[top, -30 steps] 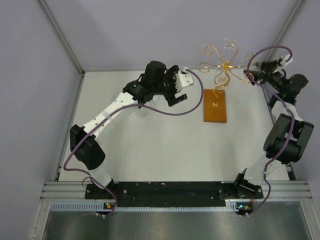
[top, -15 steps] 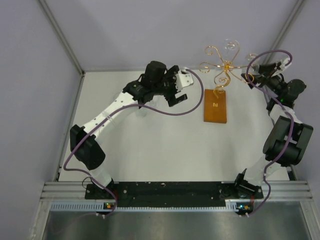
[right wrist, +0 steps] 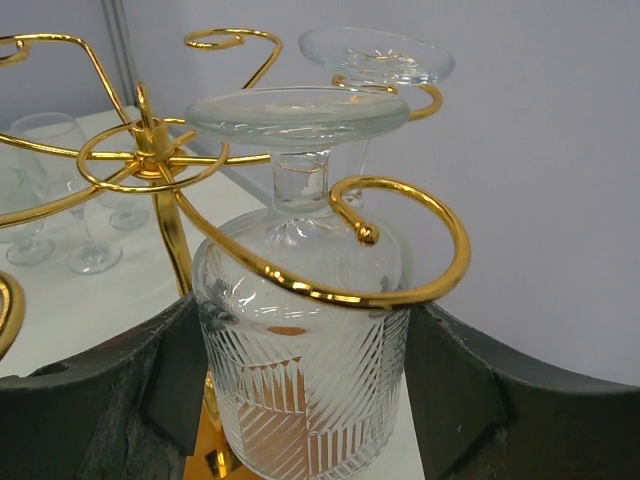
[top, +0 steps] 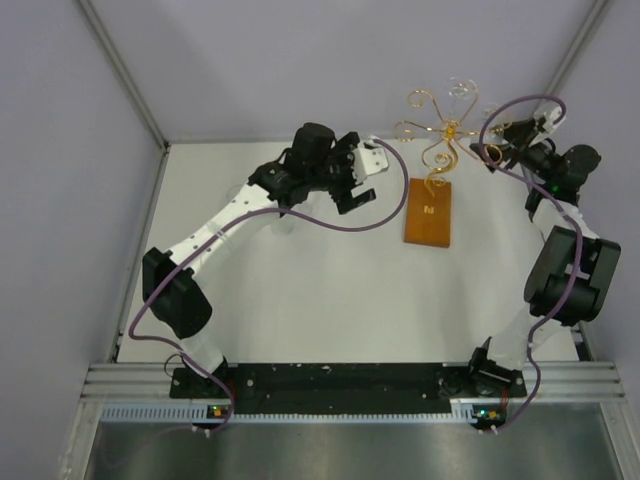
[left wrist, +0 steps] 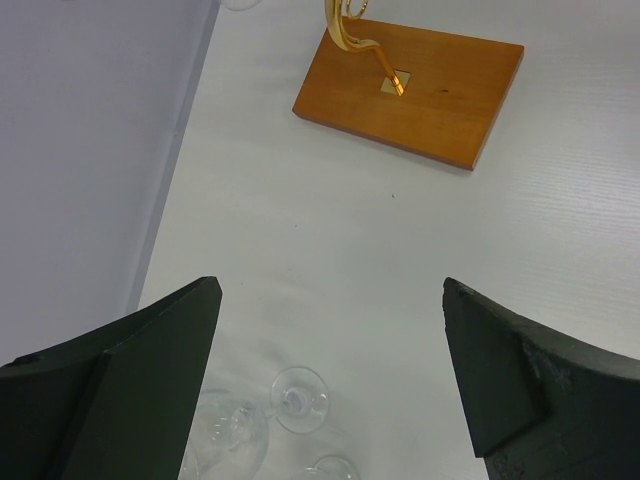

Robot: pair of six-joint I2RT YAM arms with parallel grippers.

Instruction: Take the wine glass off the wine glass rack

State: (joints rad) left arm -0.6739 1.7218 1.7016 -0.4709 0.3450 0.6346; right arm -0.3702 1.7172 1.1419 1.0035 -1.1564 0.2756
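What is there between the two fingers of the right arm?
The wine glass, held upside down just outside a gold curl of the wine glass rack, is between the right fingers; the right wrist view shows it.

Left arm [top: 215, 235] stretches out, left pincer [left wrist: 330, 300] gaping, fingers well apart. Right arm [top: 565, 270] rears up, right pincer [right wrist: 305, 318] gripping the wine glass [right wrist: 300, 260] between its fingers.

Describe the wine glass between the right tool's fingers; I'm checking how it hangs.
The wine glass is clear, its bowl cut with slanted lines, with a short stem and round flat foot. It is upside down, stem just outside the curl of a gold scroll arm of the wine glass rack, foot above the wire. The right tool's fingers flank the bowl; contact unclear.
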